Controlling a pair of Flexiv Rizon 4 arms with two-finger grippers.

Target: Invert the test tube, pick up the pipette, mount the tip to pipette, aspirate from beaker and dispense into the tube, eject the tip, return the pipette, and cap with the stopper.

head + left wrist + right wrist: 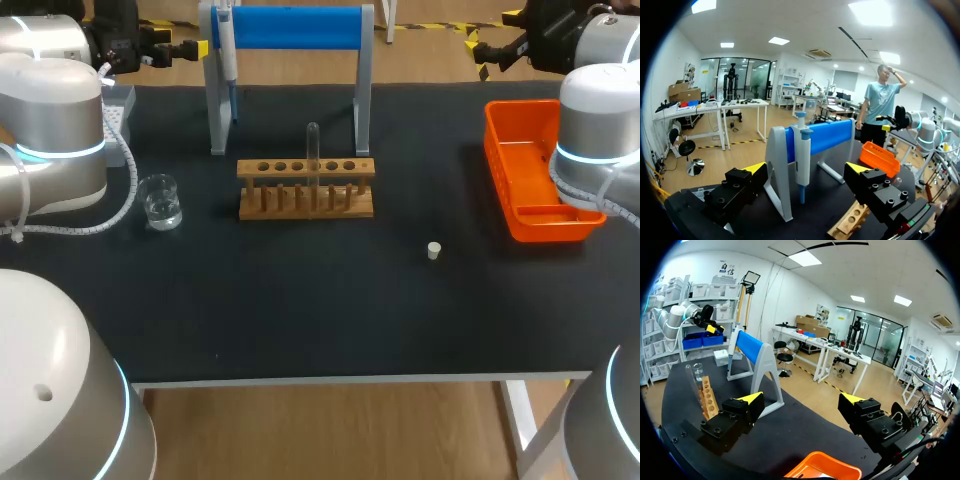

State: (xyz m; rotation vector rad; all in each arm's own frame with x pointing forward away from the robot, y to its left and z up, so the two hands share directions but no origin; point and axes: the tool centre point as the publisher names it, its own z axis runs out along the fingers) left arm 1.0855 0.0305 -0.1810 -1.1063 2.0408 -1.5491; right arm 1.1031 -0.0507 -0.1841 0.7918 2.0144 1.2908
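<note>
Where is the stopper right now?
In the head view the stopper sits on the table's right half, to the right of the rack and nearer the front, left of the orange tray.

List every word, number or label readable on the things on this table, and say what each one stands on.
No text on the table's things can be read.
White-and-blue pipette: no print shows; any dial or label is too small to tell.
Wooden test tube rack, clear glass beaker, orange plastic tray, small white stopper: no marks can be made out.
</note>
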